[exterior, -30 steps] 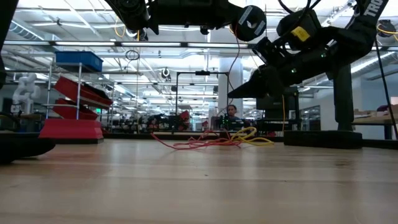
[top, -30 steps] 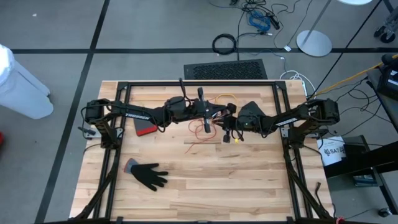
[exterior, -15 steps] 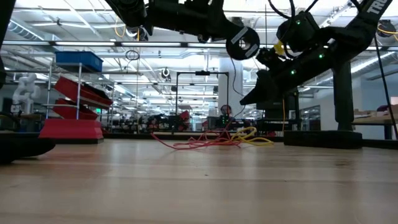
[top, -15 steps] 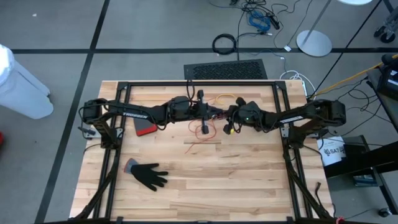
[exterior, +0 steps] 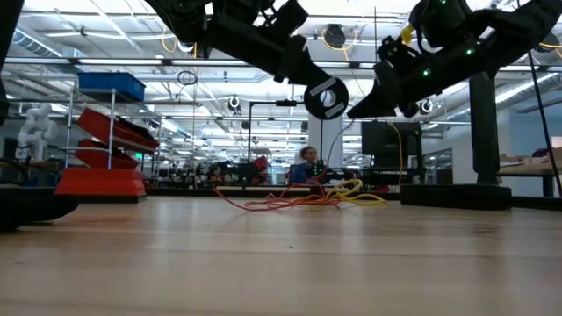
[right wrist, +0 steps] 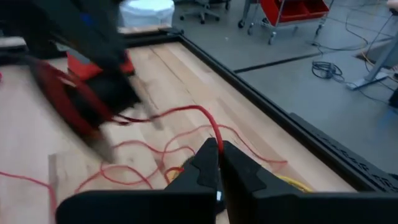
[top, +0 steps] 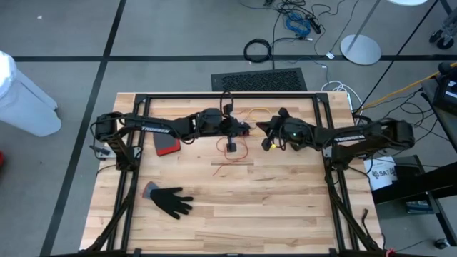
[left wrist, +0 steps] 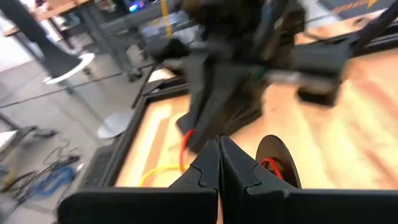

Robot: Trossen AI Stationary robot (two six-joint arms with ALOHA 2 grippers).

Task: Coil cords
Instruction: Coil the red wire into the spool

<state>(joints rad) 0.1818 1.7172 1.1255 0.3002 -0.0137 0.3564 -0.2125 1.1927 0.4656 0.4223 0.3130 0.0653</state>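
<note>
While our right claw pinches the red cord taut, our left claw, shut on the cord's spool, waits beside it above the tabletop.

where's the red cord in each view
High view: red cord lies on the table's far middle, below and between the two end effectors.
Low view: tangled on the tabletop at centre, beside the yellow cord.
Left wrist view: a red strand beyond the shut fingers.
Right wrist view: loops across the wood.
Shared landmark: the yellow cord.
</note>
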